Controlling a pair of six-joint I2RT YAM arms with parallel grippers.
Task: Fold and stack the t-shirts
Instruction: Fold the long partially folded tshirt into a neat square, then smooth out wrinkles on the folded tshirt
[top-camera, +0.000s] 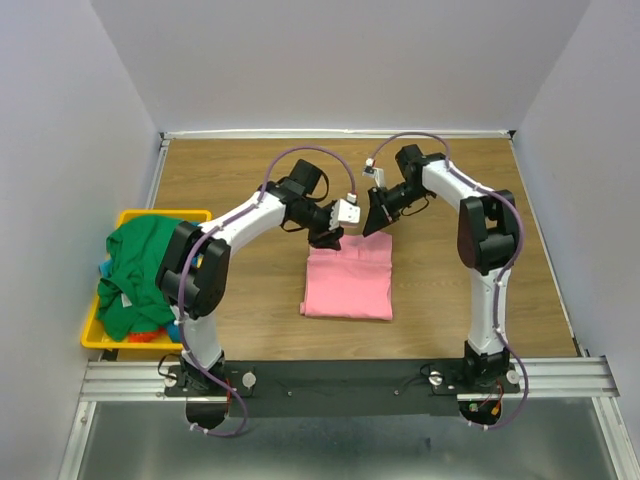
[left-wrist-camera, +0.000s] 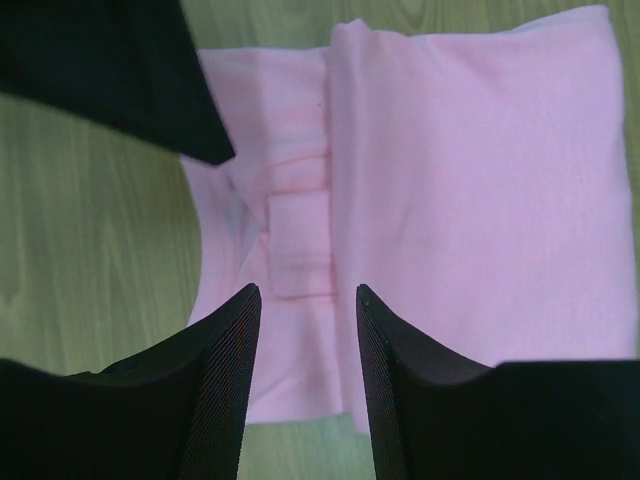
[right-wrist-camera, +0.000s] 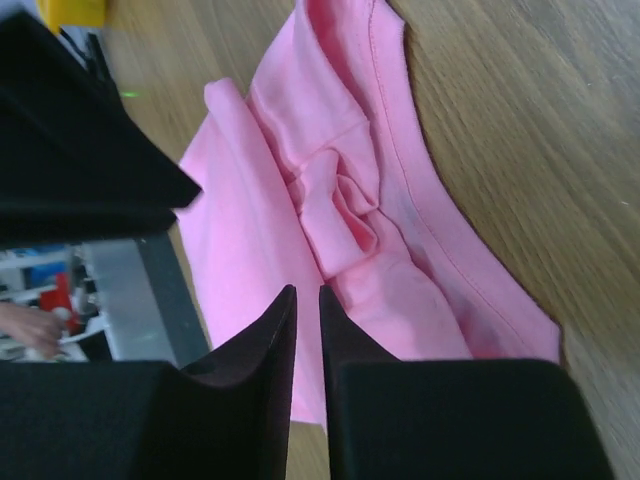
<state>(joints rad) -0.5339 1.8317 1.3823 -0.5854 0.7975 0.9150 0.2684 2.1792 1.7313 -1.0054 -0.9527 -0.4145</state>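
Observation:
A pink t-shirt (top-camera: 348, 283) lies folded into a rectangle on the wooden table, its far edge bunched into small folds (right-wrist-camera: 335, 195). My left gripper (top-camera: 328, 240) hovers over that far edge, open, with only pink cloth (left-wrist-camera: 480, 180) showing below its jaws (left-wrist-camera: 306, 290). My right gripper (top-camera: 378, 222) hangs just beside it over the shirt's far right corner. Its jaws (right-wrist-camera: 306, 290) stand a narrow slit apart with nothing between them. A green t-shirt (top-camera: 135, 270) is heaped in the yellow bin, with bits of blue (top-camera: 105, 268) and orange (top-camera: 150, 335) under it.
The yellow bin (top-camera: 165, 215) stands at the table's left edge. White walls close in the table at the back and both sides. A metal rail (top-camera: 350, 375) carrying the arm bases runs along the near edge. The two grippers are close together.

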